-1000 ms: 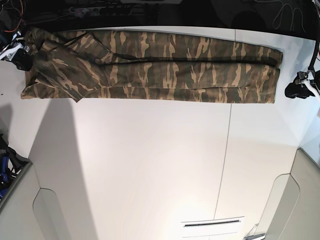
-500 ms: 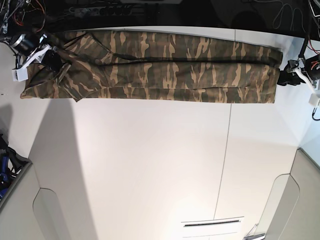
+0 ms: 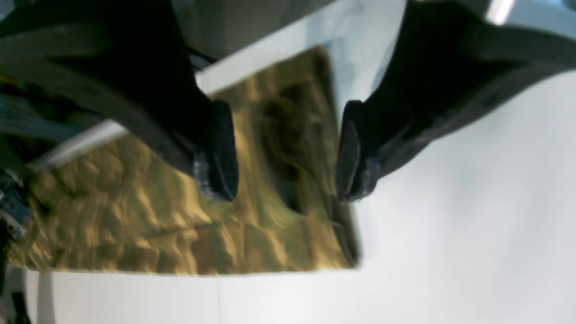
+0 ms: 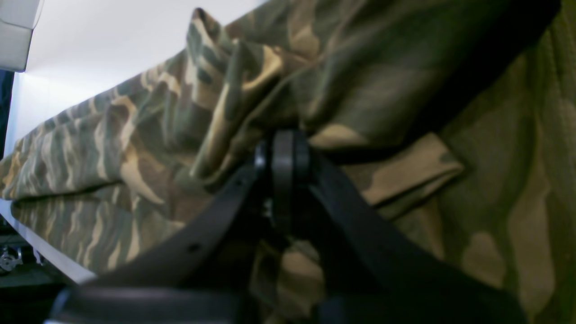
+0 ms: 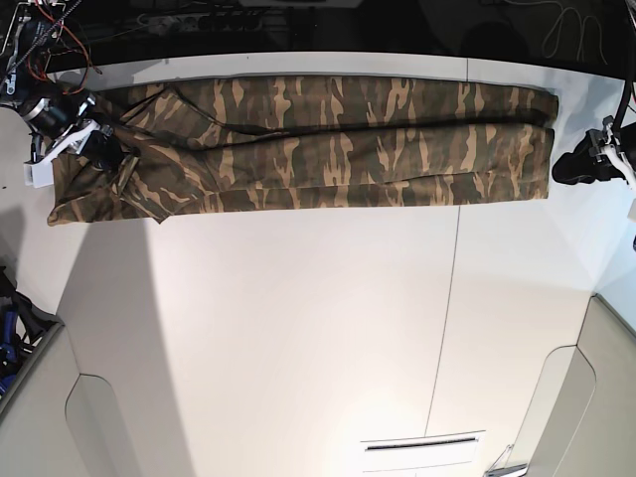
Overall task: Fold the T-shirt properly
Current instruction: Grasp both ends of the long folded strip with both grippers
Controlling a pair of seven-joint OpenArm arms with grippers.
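Observation:
The camouflage T-shirt [image 5: 318, 144] lies as a long folded strip along the far side of the white table [image 5: 298, 328]. My right gripper [image 5: 102, 146] is at the strip's left end. In the right wrist view it [image 4: 283, 150] is shut on a bunched fold of the T-shirt [image 4: 252, 90]. My left gripper [image 5: 570, 167] is just off the strip's right end. In the left wrist view it [image 3: 285, 184] is open and empty, its jaws straddling the shirt's end edge [image 3: 270, 135] from above. No neck label shows.
Dark space with cables runs behind the table's far edge [image 5: 298, 40]. Grey panels stand at the front left [image 5: 60, 417] and front right [image 5: 586, 397]. A seam [image 5: 447, 318] runs across the table top.
My right gripper has shifted down and left with the cloth in it, and the strip now lies flatter and straighter. My left gripper has drawn slightly away from the right end.

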